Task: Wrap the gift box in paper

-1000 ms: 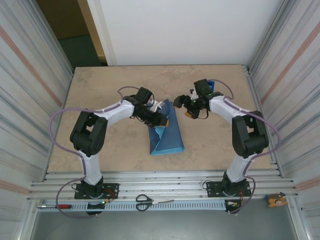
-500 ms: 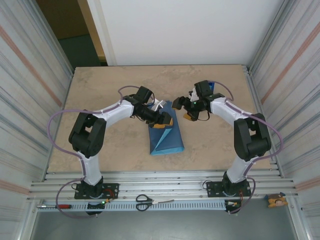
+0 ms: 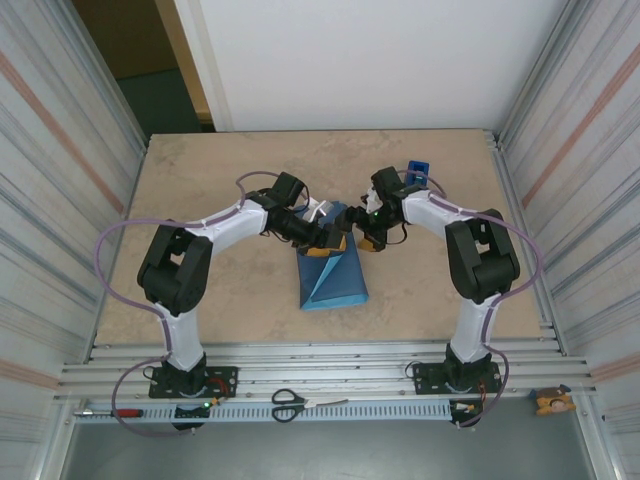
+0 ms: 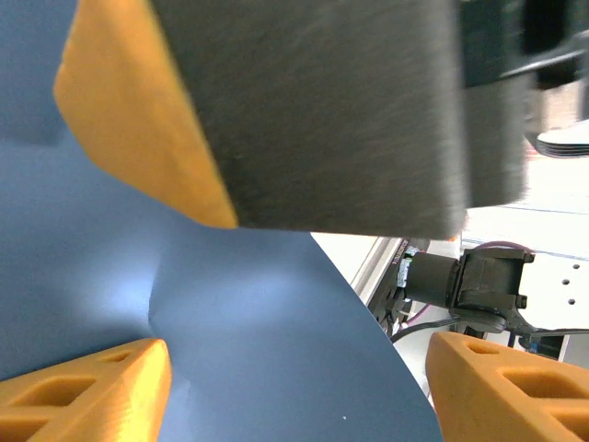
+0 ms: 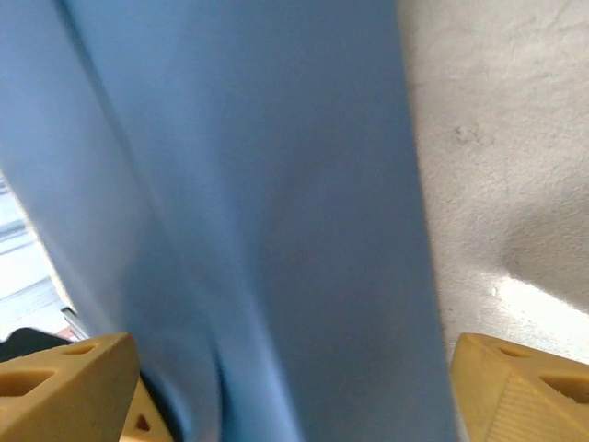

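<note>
Two pincers, left (image 3: 335,242) and right (image 3: 363,238), both spread wide, gripping nothing, close together at the far end of folded paper (image 3: 335,282) lying mid-counter (image 3: 220,170); paper between each one's fingers.

The beige table (image 3: 200,180) bears the paper (image 3: 335,283) and a tape dispenser (image 3: 418,169).

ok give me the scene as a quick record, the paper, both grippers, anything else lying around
paper: large blue wrapping paper sheet, folded into a wedge-shaped bundle mid-table
left gripper: open, dark blue paper between its fingers
right gripper: open, dark blue paper between its fingers
tape dispenser: small, blue, far right of the beige table, apart from the bundle
scissors: black-handled, on the near metal rail
</note>
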Motion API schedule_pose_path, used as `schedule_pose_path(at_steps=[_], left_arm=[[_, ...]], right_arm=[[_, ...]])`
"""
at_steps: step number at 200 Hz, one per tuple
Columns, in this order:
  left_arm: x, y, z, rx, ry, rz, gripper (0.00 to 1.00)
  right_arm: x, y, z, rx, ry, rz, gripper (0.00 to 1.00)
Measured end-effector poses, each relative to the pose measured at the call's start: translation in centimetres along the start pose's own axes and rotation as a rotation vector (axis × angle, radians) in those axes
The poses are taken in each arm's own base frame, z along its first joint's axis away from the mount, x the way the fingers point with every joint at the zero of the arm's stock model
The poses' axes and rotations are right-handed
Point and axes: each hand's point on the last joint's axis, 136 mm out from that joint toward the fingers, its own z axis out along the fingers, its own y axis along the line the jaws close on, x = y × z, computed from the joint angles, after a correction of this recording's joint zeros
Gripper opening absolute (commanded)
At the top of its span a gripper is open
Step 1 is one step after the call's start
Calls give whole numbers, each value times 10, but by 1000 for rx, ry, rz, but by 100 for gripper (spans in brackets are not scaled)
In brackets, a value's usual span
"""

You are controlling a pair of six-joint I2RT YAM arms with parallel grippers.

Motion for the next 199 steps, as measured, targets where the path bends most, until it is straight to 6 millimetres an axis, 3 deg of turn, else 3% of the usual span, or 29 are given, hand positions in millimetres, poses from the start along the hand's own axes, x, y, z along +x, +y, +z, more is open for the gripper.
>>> schedule_pose_path(at_steps=[95,126,146,160,176,199], left_arm=[[-4,-6,-7,-38,-34,10,75],[-2,-6,-39,-113,-151,-12,71],[6,-6,-68,-158,-247,-38,62],[13,-3,-78,-190,-285,-64,54],[25,5,-75,-220,-293,-104,43],[55,22,-54,-274,-233,-174,34]], right_arm=[[1,-2,4,-29,-24,-53,74],[1,-2,5,-33,-30,-62,74],[1,-1,5,-34,-33,-65,74],[1,-1,5,-35,-34,-65,74],[1,-1,5,-35,-34,-65,74],[1,-1,5,-34,-35,-66,74]])
